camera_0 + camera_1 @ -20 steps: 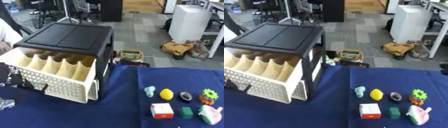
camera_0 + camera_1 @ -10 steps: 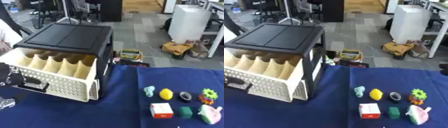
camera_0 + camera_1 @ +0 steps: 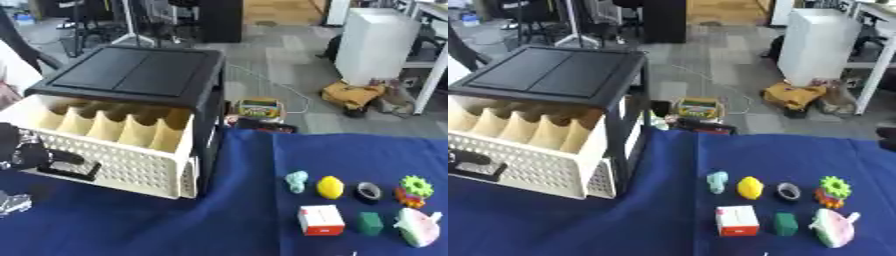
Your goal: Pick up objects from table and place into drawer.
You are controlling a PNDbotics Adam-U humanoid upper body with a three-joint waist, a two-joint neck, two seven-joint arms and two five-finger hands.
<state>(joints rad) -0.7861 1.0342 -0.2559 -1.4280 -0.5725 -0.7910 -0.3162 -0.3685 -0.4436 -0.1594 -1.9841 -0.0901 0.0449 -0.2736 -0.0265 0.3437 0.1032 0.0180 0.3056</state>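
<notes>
At about nine o'clock in the left eye view, the left robot hand (image 3: 24, 152) shows as a dark shape at the black handle (image 3: 68, 167) of the cream drawer (image 3: 131, 162); whether its fingers are curled round the handle or not, I cannot tell. Below it, near eight o'clock, a silvery part of the same hand shows over the blue cloth of the desk (image 3: 175, 225).

The drawer stands pulled out of the black cabinet (image 3: 136, 75), its perforated front facing the camera and its inside split by tan dividers (image 3: 114, 127) into a row of narrow compartments.

The task's things sit well apart from the drawer, grouped between four and five o'clock on the desk. In the far row, from the left: a pale teal figure (image 3: 297, 181), a yellow lemon-shaped piece (image 3: 330, 187), a dark ring (image 3: 368, 191), and a green gear (image 3: 416, 185) touching a small orange piece (image 3: 409, 198) just under it. In the near row: a red and white box (image 3: 320, 220), a dark green block (image 3: 369, 223), and a pink and white rounded toy (image 3: 416, 227).

Beyond the desk's far edge, at about twelve o'clock, a small colourful box (image 3: 259, 107) lies on the grey floor, with a white cabinet (image 3: 376, 47) and a tan bag (image 3: 348, 94) toward one o'clock.

The right robot hand shows only at the right edge of the right eye view.
</notes>
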